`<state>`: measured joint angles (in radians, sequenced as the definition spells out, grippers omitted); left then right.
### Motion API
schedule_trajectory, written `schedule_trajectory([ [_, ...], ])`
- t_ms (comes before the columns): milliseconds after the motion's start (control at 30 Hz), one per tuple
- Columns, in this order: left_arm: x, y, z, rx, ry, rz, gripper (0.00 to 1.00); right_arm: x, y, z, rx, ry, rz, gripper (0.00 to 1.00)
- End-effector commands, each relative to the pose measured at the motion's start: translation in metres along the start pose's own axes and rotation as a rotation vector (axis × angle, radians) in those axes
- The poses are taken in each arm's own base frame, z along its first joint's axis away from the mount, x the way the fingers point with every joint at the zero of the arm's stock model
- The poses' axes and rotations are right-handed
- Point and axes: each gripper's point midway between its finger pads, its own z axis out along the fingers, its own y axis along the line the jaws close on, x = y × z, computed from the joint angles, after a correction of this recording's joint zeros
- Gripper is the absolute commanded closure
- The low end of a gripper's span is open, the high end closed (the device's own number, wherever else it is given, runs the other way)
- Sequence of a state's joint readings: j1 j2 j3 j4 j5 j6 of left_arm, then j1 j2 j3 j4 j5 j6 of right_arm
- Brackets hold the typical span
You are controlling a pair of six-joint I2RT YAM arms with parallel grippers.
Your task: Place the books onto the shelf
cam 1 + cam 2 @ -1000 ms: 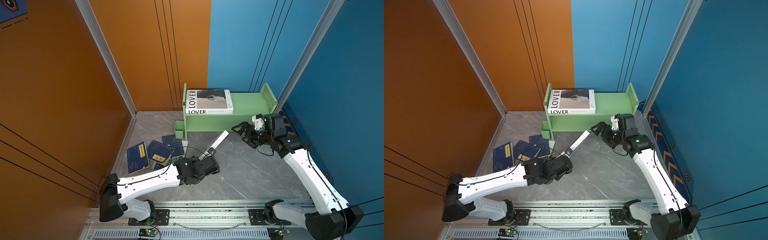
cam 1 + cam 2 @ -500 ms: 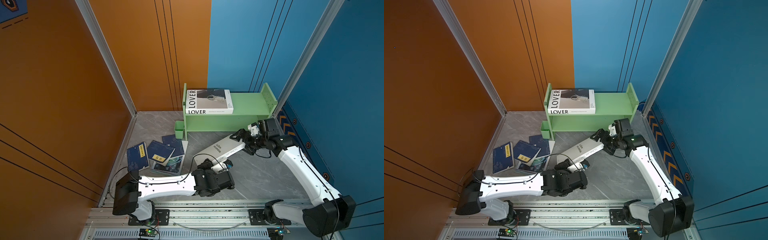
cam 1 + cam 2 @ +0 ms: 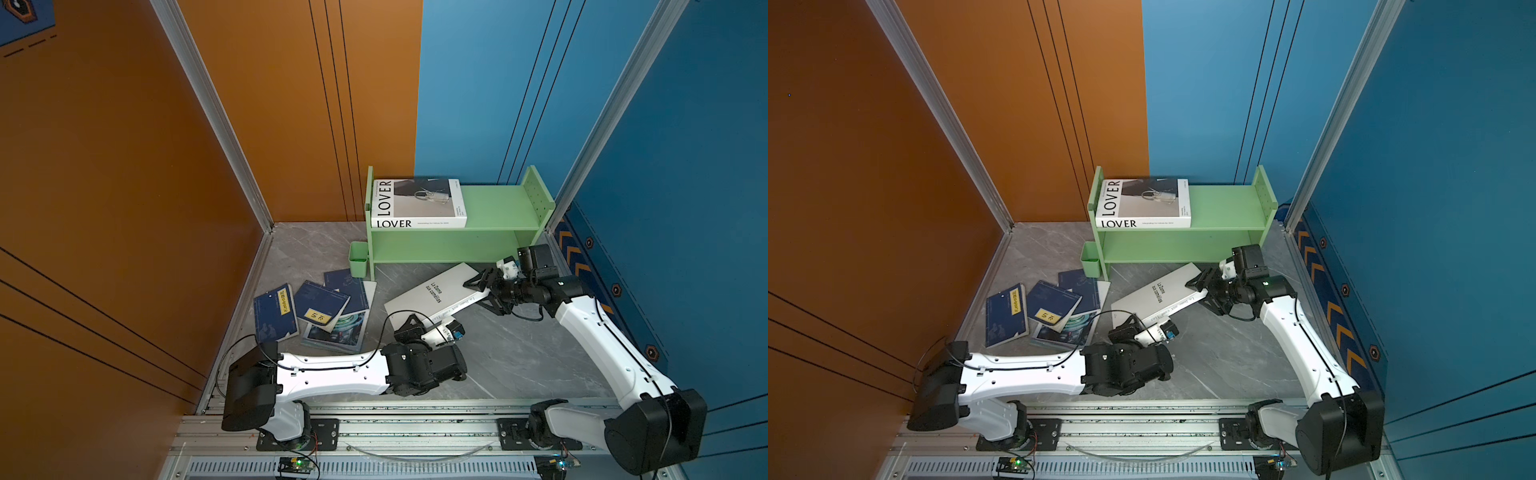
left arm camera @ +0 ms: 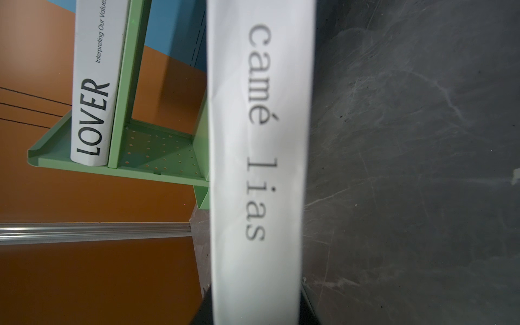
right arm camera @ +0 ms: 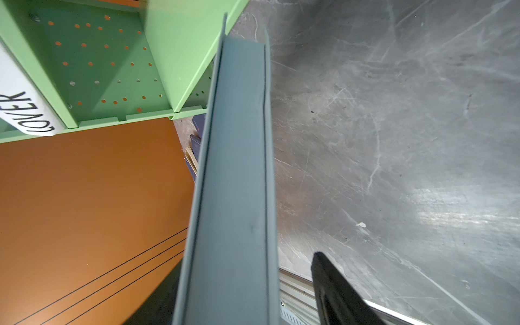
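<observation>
Left hand (image 3: 422,326) clamps the tilted white book (image 3: 436,295) at its near end; right hand (image 3: 478,293) straddles its far end, jaws apart.

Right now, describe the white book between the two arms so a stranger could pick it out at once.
Find the light-green shelf at the back. In front of it, a white book spans from the left claw to the right claw. Unlike the LOVER book on the shelf and the navy books on the floor, its cover reads La Dame aux camélias.
</observation>
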<state>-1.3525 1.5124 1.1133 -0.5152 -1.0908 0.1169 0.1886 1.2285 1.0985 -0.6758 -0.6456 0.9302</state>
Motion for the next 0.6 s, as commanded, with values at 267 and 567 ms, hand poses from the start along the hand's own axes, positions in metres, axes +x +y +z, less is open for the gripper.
schedule_trajectory([
  [267,-0.022,0.021,-0.022,-0.041,-0.108,-0.117,0.88,-0.018,0.0,-0.011,-0.055,-0.127,0.059,0.58],
  [567,-0.03,0.017,-0.029,0.01,-0.146,-0.154,0.69,-0.032,0.0,-0.036,-0.066,-0.265,0.062,0.69],
])
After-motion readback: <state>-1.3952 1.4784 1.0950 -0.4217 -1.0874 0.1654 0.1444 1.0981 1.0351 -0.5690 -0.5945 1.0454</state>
